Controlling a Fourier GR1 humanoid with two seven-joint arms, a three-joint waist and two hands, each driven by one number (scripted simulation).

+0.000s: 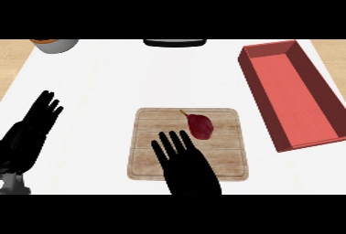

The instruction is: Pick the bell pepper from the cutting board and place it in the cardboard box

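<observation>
**Pepper Not Picked Up Yet**

The red pepper (201, 126) lies on the board (152, 137), near its top right part. The right hand (189, 169) is over the board, just beside the pepper, down and to the left of it. Its fingers are straight and open, and they hold nothing. I cannot tell if a finger touches the pepper. The left hand (34, 125) rests open at the left side of the surface (101, 82), well apart from the board. The red box (256, 91) sits to the right of the board, and the pepper is not in it. So I think the job is only starting. The hand must grab the pepper, lift it, carry it right and put it in the box.
</observation>
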